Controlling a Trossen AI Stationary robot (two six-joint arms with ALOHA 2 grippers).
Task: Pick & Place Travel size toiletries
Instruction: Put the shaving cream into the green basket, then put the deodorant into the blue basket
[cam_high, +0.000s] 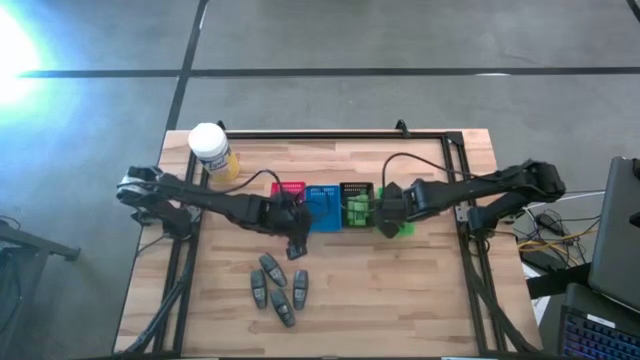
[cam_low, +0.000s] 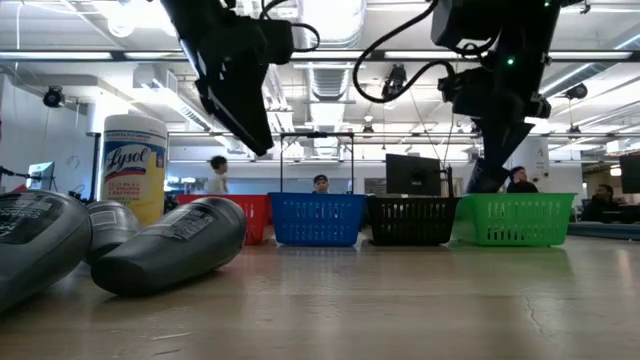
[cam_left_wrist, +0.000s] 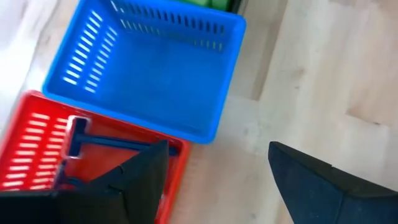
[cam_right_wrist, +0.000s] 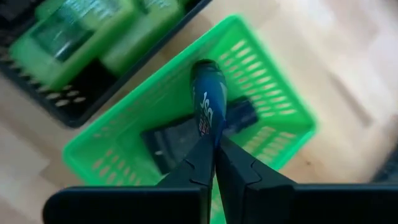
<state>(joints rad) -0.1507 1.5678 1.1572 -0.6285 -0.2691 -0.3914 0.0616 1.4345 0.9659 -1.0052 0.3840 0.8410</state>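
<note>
Gripped a slim navy tube (cam_right_wrist: 209, 102) in shut right fingers (cam_right_wrist: 214, 163) over the green basket (cam_right_wrist: 273, 93) at the right end of the basket row; best lowered before release, left fingers (cam_left_wrist: 214, 180) spread wide, empty.

Navy tube (cam_right_wrist: 208, 102) above green basket (cam_right_wrist: 273, 93)

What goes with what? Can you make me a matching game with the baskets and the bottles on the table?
Things:
1. red basket
2. blue basket
3. black basket
4. grey tubes

What fits:
A. lying loose on the wooden table
B. holds bright green tubes
C. nothing inside
D. holds a dark blue razor-like stick

Pairs: 1-D, 2-C, 3-B, 4-A
</note>
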